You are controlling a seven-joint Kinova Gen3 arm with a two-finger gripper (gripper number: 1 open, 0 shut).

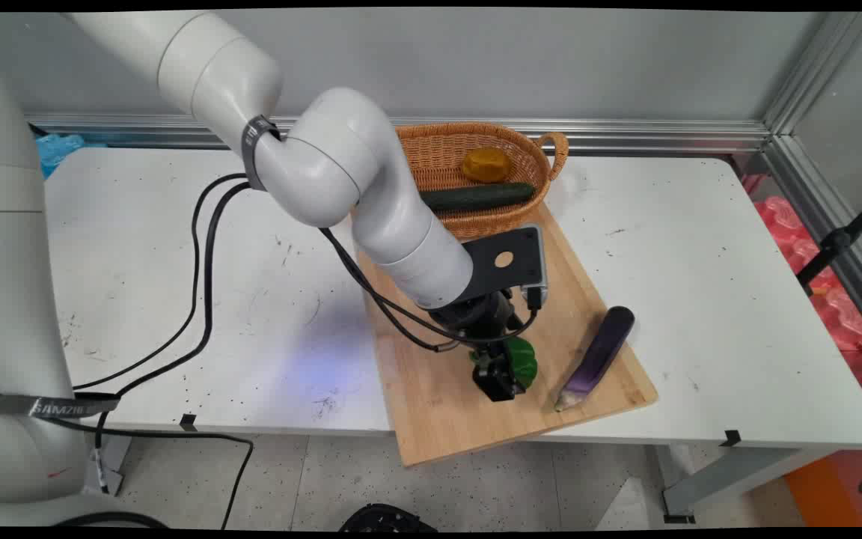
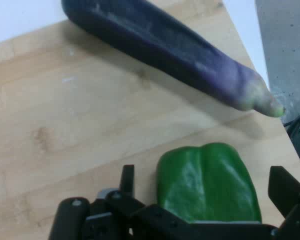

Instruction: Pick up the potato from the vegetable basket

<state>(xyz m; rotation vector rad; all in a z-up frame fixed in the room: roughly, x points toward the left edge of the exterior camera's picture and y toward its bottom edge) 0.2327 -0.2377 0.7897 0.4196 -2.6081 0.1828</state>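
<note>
We see the gripper (image 2: 205, 187) with its 2 fingers spread either side of a green pepper (image 2: 206, 182) on a board (image 1: 446, 404), an eggplant (image 2: 165, 50) lying nearby.

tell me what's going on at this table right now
A white robot arm has its gripper down on a wooden cutting board, with its open fingers on either side of a green pepper. A purple eggplant lies on the board just beside the pepper, not touching it. At the far end of the board sits a wicker basket holding a cucumber and a yellow-orange fruit or vegetable.
</note>
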